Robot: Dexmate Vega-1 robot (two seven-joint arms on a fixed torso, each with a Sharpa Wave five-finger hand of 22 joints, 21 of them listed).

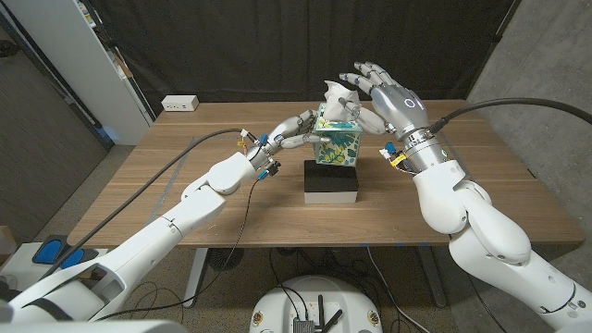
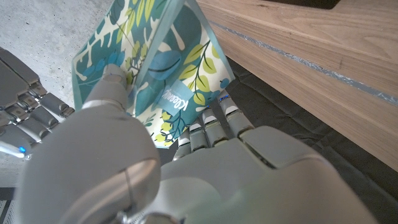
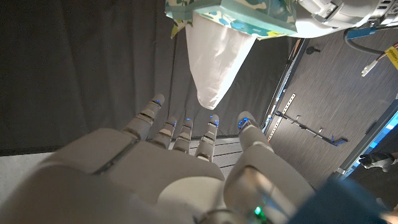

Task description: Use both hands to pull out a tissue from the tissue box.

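Observation:
A teal tissue box (image 1: 335, 144) with a leaf print is held in the air, clear of a black block (image 1: 331, 183) at the middle of the wooden table (image 1: 481, 185). A white tissue (image 1: 335, 94) sticks up out of its top. My left hand (image 1: 294, 128) grips the box from its left side; in the left wrist view the thumb presses one printed face of the box (image 2: 180, 68) and the fingers (image 2: 214, 121) wrap around the other. My right hand (image 1: 384, 97) hovers above and to the right of the box, fingers spread. In the right wrist view its fingertips (image 3: 186, 124) stop just short of the tissue (image 3: 214, 56).
A white power strip (image 1: 179, 104) lies at the table's back left corner. Black cables run along both arms, one (image 1: 166, 171) across the left of the table. A dark curtain hangs behind the table, and a white cabinet (image 1: 74, 65) stands at the far left.

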